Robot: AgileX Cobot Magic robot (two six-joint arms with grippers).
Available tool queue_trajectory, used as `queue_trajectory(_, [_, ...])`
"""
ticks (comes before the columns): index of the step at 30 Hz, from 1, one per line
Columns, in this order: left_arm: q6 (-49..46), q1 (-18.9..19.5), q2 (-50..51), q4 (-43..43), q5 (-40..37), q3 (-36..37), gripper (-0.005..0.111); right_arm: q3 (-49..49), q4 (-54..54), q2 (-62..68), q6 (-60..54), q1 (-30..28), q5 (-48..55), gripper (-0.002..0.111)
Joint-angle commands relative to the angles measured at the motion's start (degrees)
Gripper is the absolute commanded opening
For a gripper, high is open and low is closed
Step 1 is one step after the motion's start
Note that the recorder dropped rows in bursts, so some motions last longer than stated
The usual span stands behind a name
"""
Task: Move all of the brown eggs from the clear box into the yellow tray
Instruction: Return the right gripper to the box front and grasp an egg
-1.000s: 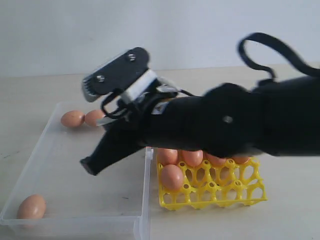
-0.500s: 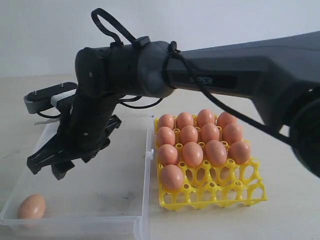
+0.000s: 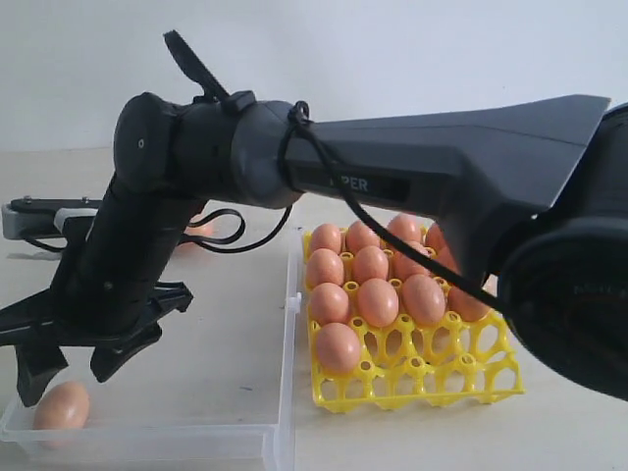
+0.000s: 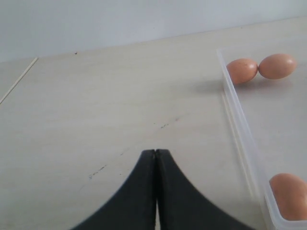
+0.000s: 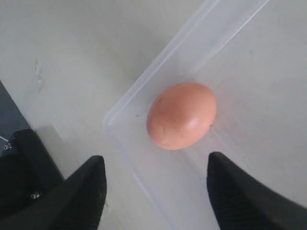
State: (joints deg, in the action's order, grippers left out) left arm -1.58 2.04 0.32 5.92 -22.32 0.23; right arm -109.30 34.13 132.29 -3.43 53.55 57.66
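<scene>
My right gripper (image 3: 67,378) reaches across into the clear box (image 3: 147,430) and hangs open just above a brown egg (image 3: 61,406) in its near left corner. In the right wrist view that egg (image 5: 181,115) lies beyond the spread fingertips (image 5: 94,168), touched by neither, with the right gripper (image 5: 156,162) over the box's corner wall (image 5: 128,98). The yellow tray (image 3: 461,388) stands right of the box and holds several brown eggs (image 3: 378,301). My left gripper (image 4: 154,153) is shut and empty over bare table, left of the box wall (image 4: 237,120). Two eggs (image 4: 242,70) touch at the box's far corner.
The right arm's dark body (image 3: 392,177) spans the scene above the tray and box and hides the box's far end in the exterior view. Three cups in the tray's front row (image 3: 432,373) stand open. A small latch (image 3: 294,300) sticks out from the box wall facing the tray.
The right arm has swung left from over the tray to the box's near left corner and come down. Its jaws, shut a second ago, now stand wide.
</scene>
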Motion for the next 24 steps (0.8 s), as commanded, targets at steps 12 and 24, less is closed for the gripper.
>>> queue_trajectory(12, [0.24,-0.43,-0.32,-0.14,0.52,-0.23,0.0,-7.25,-1.36,6.57,-1.38,1.05,-3.5,0.06])
queue_trajectory(24, [0.24,-0.43,-0.32,-0.14,0.52,-0.23,0.0,-7.65,-5.13,8.09,-0.94,1.05,-3.62,0.06])
